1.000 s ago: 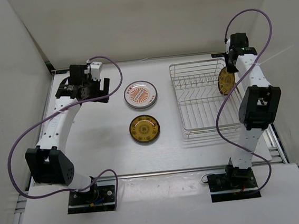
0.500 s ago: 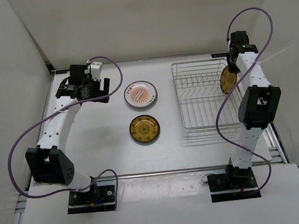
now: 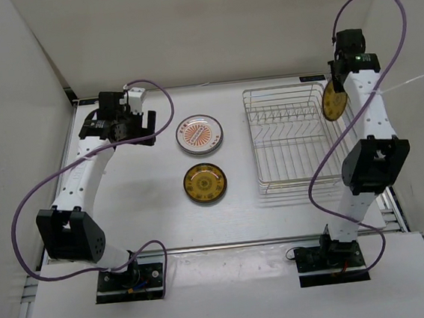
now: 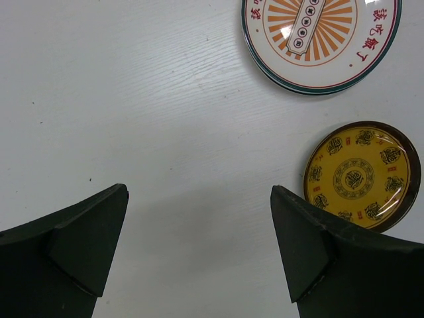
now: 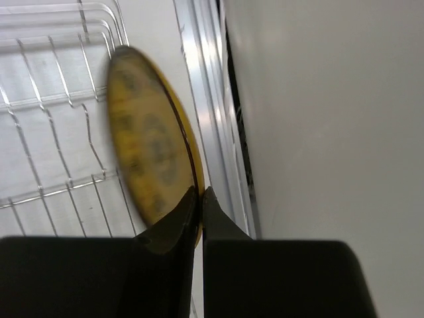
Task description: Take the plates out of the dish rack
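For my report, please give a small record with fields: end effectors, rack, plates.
chrome wire dish rack: no plate seen inside
left end effector: open, empty
right end effector: shut on blurred golden-yellow round plate, over the rack's right side
on white table: orange-centred white round plate; brown-rimmed golden-yellow round plate

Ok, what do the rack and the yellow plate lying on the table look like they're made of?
Rack: thin metal wire with a bright, chrome-like finish. The bars are shiny and the table shows through between them.
Yellow plate: hard and glossy, with a dark brown rim and a printed pattern. Light glints off its surface. It could be glazed ceramic or melamine; the look leaves that open.
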